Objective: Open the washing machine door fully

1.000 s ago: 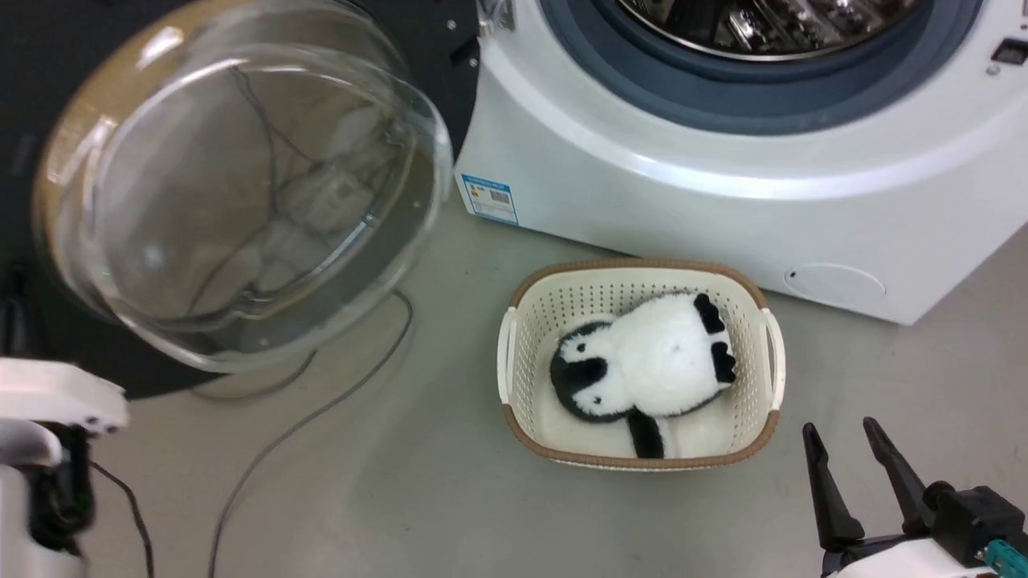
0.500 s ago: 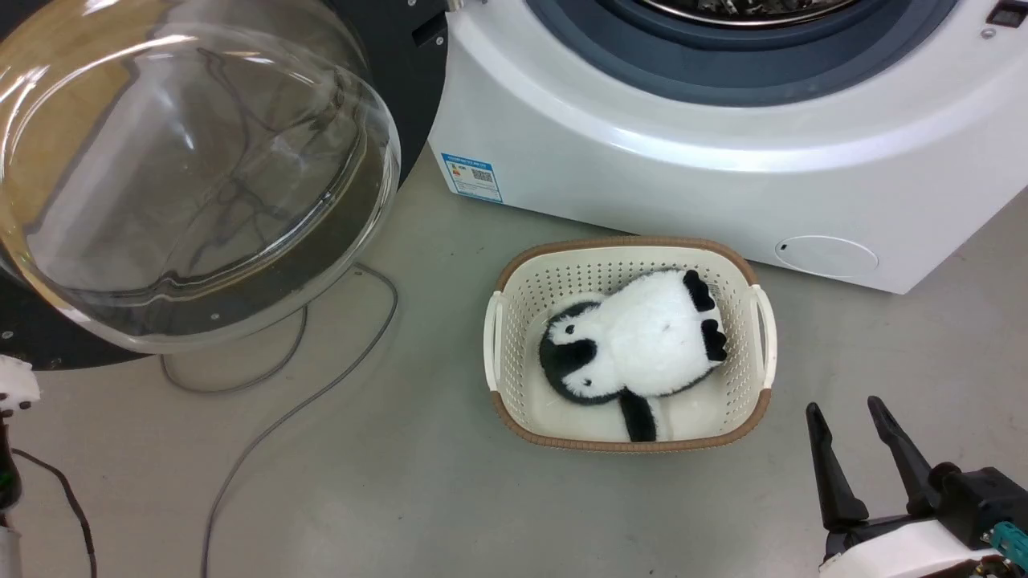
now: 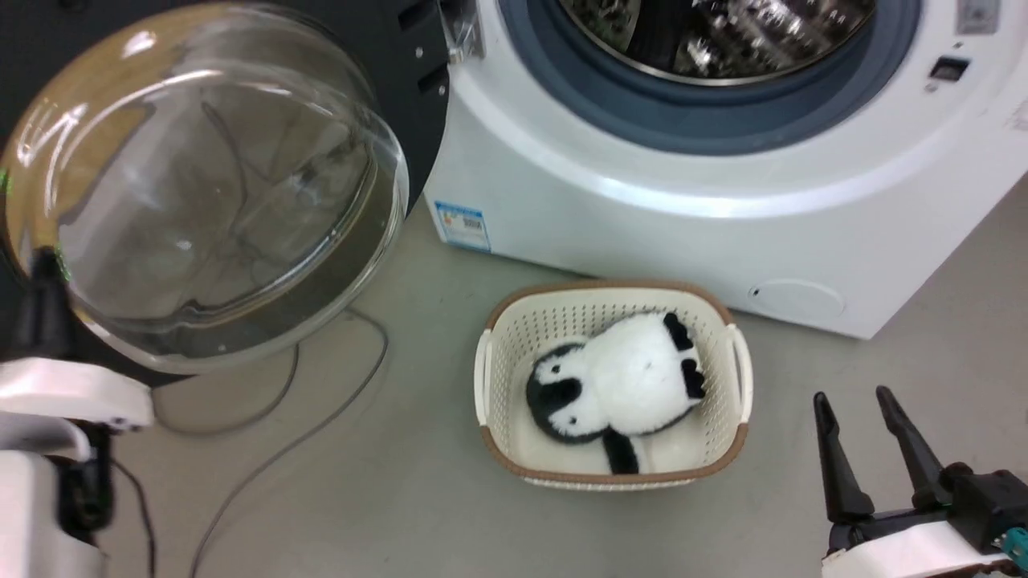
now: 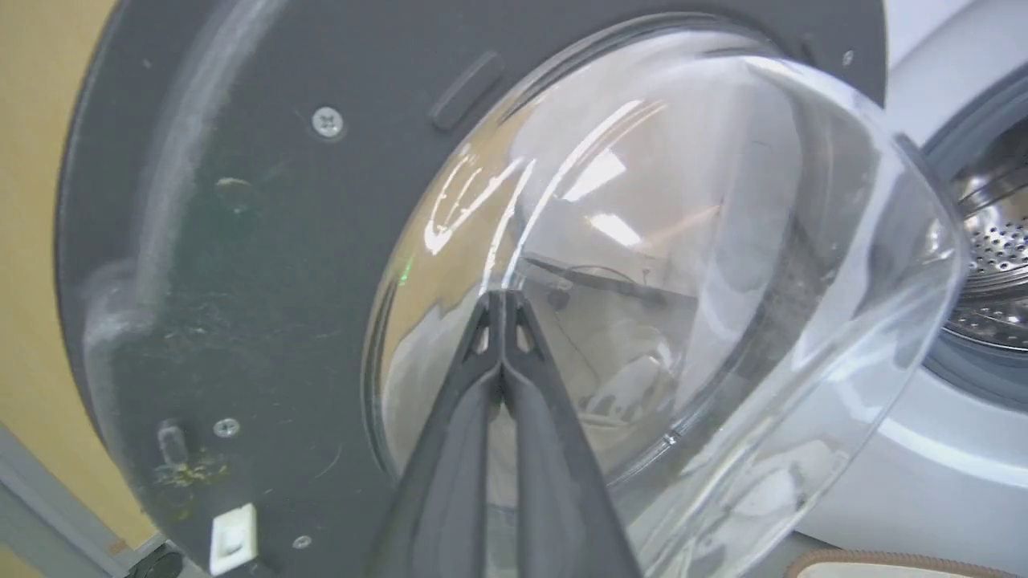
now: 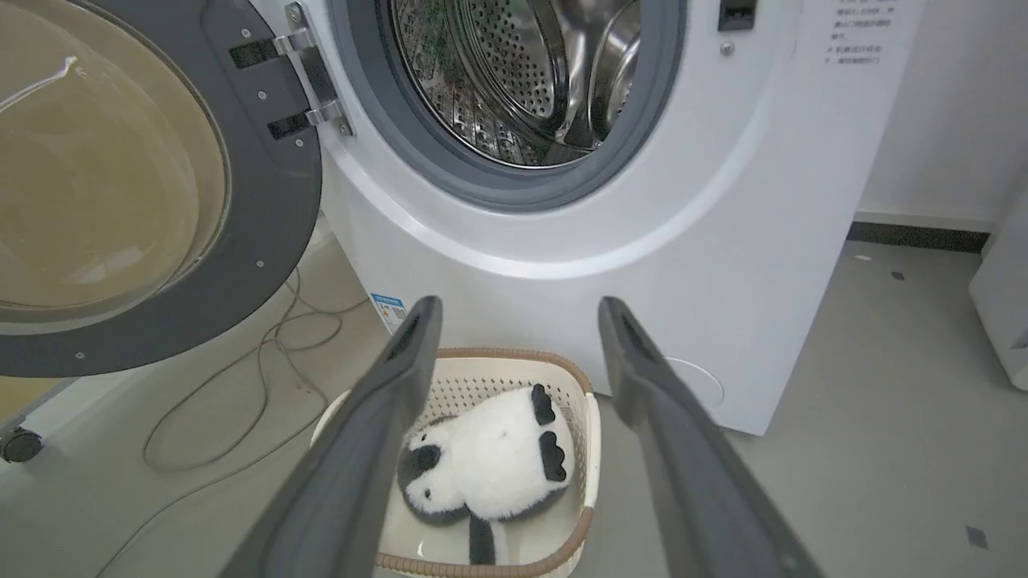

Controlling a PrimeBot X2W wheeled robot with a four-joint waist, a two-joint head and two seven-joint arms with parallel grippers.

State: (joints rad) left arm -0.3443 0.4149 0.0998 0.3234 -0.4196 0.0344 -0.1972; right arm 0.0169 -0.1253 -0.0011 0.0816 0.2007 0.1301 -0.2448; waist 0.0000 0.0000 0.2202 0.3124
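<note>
Left wrist view shows the left gripper with its fingers pressed together, tips at the clear bowl of the washing machine door (whether they touch it cannot be told). That door stands wide open at the left of the washing machine. The right gripper hovers, fingers apart, near a basket that holds a plush toy on the floor.

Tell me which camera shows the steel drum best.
The right wrist view: the drum faces it, holes sharp, though its top is cut off. The head view catches its lower part, blurred, at the top edge. The left wrist view has a sliver past the door.
</note>
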